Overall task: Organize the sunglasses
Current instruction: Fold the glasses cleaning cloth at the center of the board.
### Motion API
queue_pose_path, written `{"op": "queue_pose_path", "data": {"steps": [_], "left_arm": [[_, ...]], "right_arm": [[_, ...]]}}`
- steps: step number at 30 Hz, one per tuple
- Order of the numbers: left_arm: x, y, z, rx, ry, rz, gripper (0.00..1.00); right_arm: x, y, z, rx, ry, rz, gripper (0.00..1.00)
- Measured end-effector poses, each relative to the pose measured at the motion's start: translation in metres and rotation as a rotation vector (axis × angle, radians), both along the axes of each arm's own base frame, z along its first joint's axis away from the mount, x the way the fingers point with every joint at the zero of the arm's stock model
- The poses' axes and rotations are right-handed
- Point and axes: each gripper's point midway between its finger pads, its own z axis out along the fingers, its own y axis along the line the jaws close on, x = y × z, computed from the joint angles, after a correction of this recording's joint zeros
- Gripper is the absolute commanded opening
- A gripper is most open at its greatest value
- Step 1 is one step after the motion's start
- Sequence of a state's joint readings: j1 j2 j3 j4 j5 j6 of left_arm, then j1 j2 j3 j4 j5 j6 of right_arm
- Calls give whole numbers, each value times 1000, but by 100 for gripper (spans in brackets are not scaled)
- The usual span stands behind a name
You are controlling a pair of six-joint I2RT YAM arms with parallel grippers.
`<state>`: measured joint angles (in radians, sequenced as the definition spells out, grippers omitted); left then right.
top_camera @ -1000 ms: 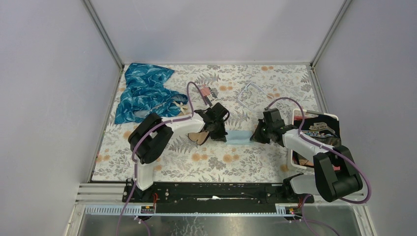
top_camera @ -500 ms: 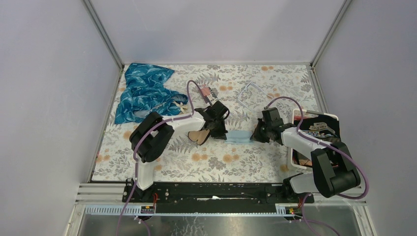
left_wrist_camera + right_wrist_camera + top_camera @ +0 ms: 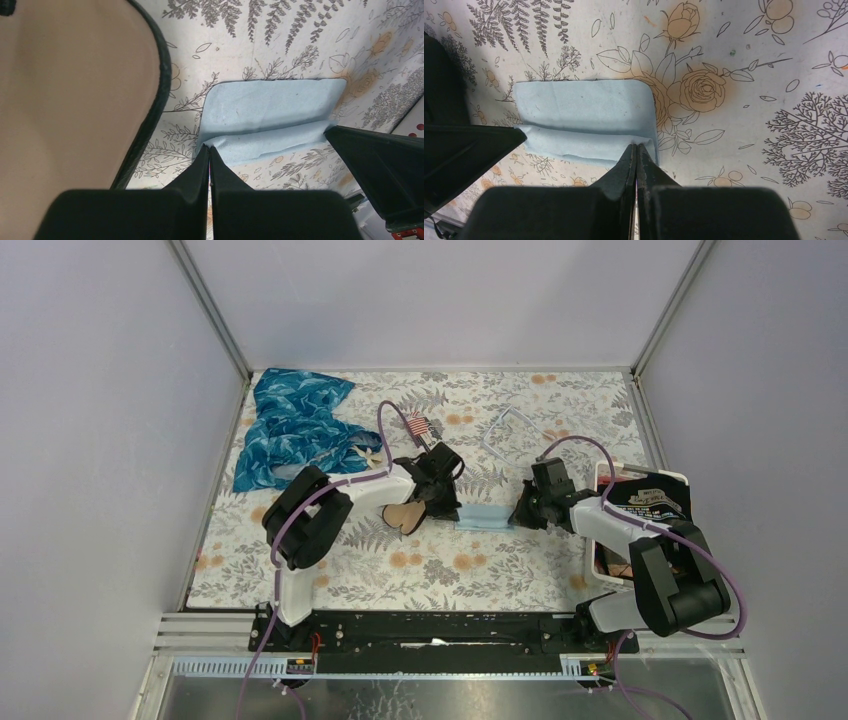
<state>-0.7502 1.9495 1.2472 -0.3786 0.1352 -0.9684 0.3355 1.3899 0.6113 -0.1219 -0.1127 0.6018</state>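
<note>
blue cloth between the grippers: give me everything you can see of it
The blue cloth is a thin, soft-looking pale blue rectangle with rounded corners, lying mid-table on the floral table cover. One long edge is lifted along a crease; the rest lies flat. The left gripper pinches one corner of that lifted edge and the right gripper the other, both shut on it.

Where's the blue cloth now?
In the top view, the light blue cloth sits mid-table, its ends pinched by the fingers of the left gripper and right gripper; the sunglasses lie just left.
</note>
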Motion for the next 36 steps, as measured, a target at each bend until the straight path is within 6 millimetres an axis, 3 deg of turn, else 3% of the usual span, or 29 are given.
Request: {"op": "queue_pose_path", "data": {"steps": [13,14,16,18,19,21,28,36], "left_arm": [[9,-8,12,-21,-32,-9,0],[9,-8,12,-21,-32,-9,0],[9,-8,11,-19,-31,-9,0],[9,-7,10,-17,-30,-8,14],[9,-7,10,-16,-30,-7,21],[10,-6,10,-11,-34,-2,31],[14,0,12,19,-56,26,38],[8,-12,55,-25,-154,0,39]], "right_arm": [[4,-1,2,-9,-13,-9,0],[4,-2,2,-11,-13,-10,5],[5,-2,2,-12,-14,-11,26],[5,-3,2,-18,-15,-9,41],[5,-3,2,-17,-14,-12,43],[5,-3,2,-19,-14,-11,44],[4,-3,16,-9,-47,-9,40],[3,6,32,58,-85,11,28]]}}
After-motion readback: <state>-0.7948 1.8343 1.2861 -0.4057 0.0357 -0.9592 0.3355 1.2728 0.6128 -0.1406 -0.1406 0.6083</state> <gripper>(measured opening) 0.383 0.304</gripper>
